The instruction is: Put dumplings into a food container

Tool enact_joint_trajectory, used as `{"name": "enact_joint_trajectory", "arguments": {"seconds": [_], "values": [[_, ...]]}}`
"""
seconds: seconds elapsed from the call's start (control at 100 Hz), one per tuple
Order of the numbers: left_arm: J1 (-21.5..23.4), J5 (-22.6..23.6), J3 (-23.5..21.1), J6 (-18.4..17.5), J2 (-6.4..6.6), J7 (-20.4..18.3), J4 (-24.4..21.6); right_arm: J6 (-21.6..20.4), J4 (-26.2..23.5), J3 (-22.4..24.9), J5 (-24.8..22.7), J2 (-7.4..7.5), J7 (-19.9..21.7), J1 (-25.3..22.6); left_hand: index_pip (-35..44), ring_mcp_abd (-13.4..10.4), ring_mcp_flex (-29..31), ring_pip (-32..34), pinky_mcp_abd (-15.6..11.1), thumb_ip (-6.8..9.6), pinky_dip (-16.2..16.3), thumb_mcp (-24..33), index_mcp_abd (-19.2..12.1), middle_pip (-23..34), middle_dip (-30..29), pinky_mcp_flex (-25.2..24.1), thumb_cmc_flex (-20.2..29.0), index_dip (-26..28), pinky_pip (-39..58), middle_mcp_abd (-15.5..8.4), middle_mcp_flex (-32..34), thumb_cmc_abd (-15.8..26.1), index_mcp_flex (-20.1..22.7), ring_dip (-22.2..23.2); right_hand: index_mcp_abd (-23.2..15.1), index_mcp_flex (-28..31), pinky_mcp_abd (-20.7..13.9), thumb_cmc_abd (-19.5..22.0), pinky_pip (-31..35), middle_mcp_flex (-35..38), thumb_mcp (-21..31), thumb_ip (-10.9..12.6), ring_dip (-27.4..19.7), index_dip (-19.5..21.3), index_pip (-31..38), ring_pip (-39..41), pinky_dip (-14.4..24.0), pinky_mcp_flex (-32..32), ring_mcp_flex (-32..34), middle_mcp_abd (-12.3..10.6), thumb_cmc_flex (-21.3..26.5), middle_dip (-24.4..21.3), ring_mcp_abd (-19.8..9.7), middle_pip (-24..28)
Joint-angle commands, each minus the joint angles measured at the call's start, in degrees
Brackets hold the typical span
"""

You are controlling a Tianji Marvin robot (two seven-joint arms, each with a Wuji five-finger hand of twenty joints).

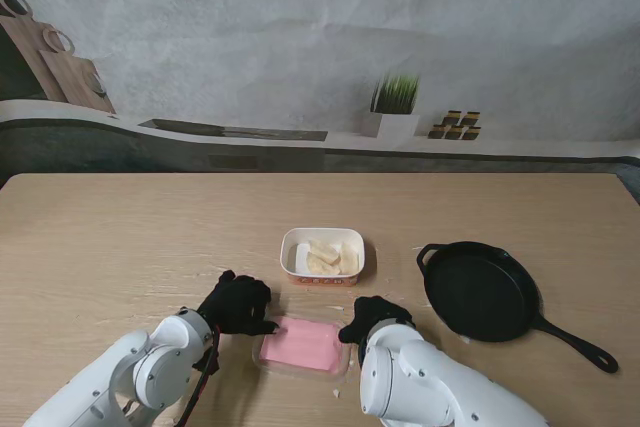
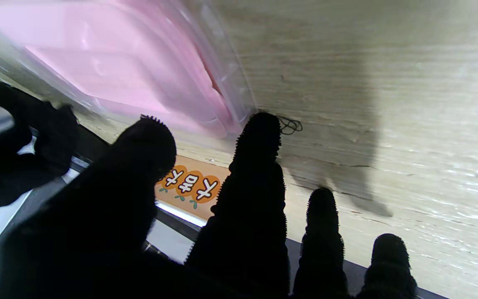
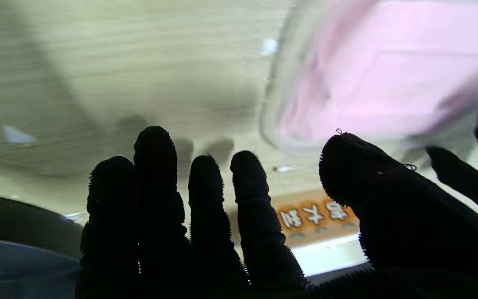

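A white dish point(image 1: 294, 257) holding several pale dumplings point(image 1: 326, 256) stands at the table's middle. Nearer to me lies a flat pink food container point(image 1: 300, 344) with a clear rim. My left hand point(image 1: 238, 304), in a black glove, is at the container's left edge with its fingers spread and a fingertip on the pink top. My right hand point(image 1: 372, 315) is at the container's right corner, fingers apart and holding nothing. The container point(image 2: 131, 70) shows blurred in the left wrist view past that hand point(image 2: 222, 232), and the container point(image 3: 388, 70) is blurred past the right hand point(image 3: 222, 232) too.
A black cast-iron pan point(image 1: 480, 292) sits to the right of the dish, its handle point(image 1: 578, 343) pointing right and toward me. The dish's orange label point(image 2: 189, 187) shows between the fingers. A counter with a potted plant point(image 1: 393, 105) runs behind the table.
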Motion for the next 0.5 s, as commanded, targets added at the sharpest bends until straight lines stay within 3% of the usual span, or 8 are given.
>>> {"name": "enact_joint_trajectory", "arguments": {"seconds": [0.0, 0.11, 0.3, 0.49], "values": [[1.5, 0.0, 0.7, 0.4, 0.08, -2.0, 1.5, 3.1, -0.4, 3.4, -6.8, -3.20, 4.9, -3.4, -9.7, -0.7, -1.6, 0.5, -0.8, -1.76, -0.9, -0.5, -4.1, 0.6, -0.1, -0.9, -0.5, -7.4, -1.9, -1.5, -1.1, 0.4, 0.5, 0.1, 1.8, 2.5, 0.8, 2.8, 3.5, 1.7, -0.8, 1.5, 0.8, -0.7, -1.0, 1.9, 1.3, 1.9, 3.2, 2.6, -2.3, 0.7, 4.8, 1.7], [1.6, 0.1, 0.5, 0.4, 0.10, -2.1, 1.5, 3.1, 0.1, 5.1, -13.2, -5.62, 12.4, -4.7, -9.6, -0.8, -1.6, 0.5, -0.8, -1.68, -1.0, -0.6, -3.9, 0.7, -0.1, -0.9, -0.4, -7.4, -2.0, -1.5, -1.0, 0.5, 0.8, 0.1, 2.6, 5.0, 1.9, 3.8, 3.5, 2.8, -1.6, 1.5, 0.5, -1.2, -2.4, 1.8, 0.7, 2.4, 3.8, 3.1, -3.2, 0.9, 5.3, 1.7], [1.9, 0.1, 0.2, 0.3, 0.10, -2.0, 1.5, 3.1, 2.6, 7.4, -18.1, -9.99, 20.4, -4.9, -9.3, -0.8, -1.5, 0.5, -0.9, -1.60, -1.2, -0.7, -3.8, 0.8, -0.1, -0.8, -0.1, -7.2, -2.1, -1.5, -0.7, 0.5, 1.4, 0.2, 2.8, 5.5, 1.2, 4.4, 3.0, 1.9, -2.3, 1.4, 0.4, -1.4, -3.4, 1.5, 0.3, 0.8, 2.3, 3.1, -3.5, 1.0, 5.3, 1.5], [2.2, -0.3, 0.0, 0.5, 0.11, -2.3, 1.4, 3.1, 4.7, 8.2, -17.8, -12.61, 20.8, -4.7, -9.2, -0.8, -1.5, 0.5, -0.8, -1.60, -1.3, -0.6, -3.8, 0.7, -0.1, -0.8, 0.1, -7.2, -2.1, -1.6, -0.8, 0.5, 1.3, 0.2, 2.8, 6.3, 1.0, 3.9, 3.1, 2.0, -2.0, 1.6, 0.4, -1.4, -3.6, 1.5, 0.3, 0.7, 2.2, 2.9, -2.6, 1.1, 5.4, 1.8]]}}
